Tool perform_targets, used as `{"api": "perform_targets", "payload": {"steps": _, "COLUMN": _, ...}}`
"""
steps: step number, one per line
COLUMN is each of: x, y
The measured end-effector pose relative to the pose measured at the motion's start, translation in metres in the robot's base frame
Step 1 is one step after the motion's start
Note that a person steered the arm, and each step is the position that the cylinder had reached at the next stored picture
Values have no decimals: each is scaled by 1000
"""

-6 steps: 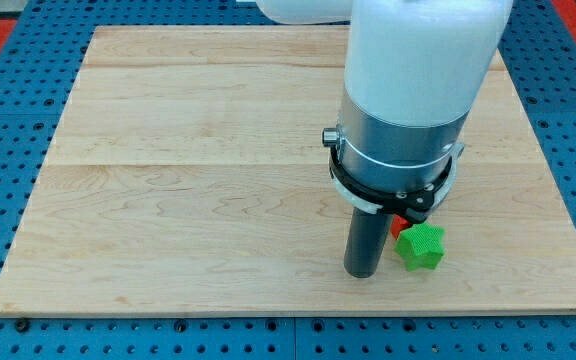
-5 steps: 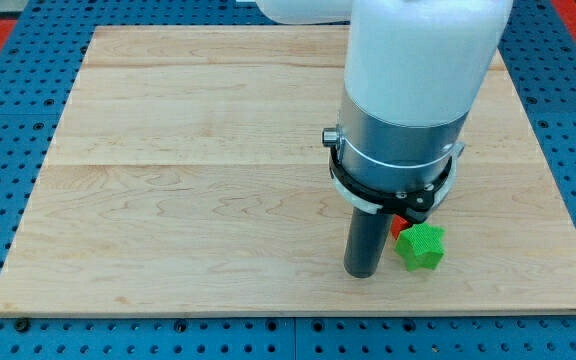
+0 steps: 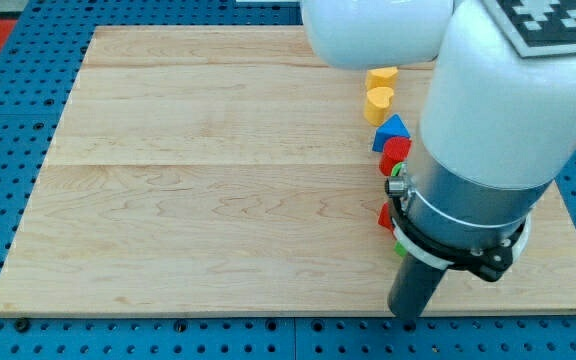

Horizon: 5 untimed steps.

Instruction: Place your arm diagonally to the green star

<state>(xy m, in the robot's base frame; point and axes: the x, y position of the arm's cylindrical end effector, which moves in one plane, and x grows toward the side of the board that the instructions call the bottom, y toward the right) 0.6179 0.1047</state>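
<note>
Down at the desk's (image 3: 168, 200) bottom edge sits my tip (image 3: 406, 315), having jumped right and down from beside the green star. That star's now basically hidden behind the arm, only a green sliver (image 3: 397, 245) peeking out. No jaws here, just the rod.

One close camera looks down, seemingly from the front, across the wooden board (image 3: 198, 200).

No words, numbers or brands can be read. The only sign is a black-and-white square-patterned marker (image 3: 560, 20) on the arm, upper right of the frame, partly cropped.
</note>
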Motion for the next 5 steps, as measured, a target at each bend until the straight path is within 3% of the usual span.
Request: {"api": "perform_targets", "payload": {"steps": 5, "x": 0, "y": 26}}
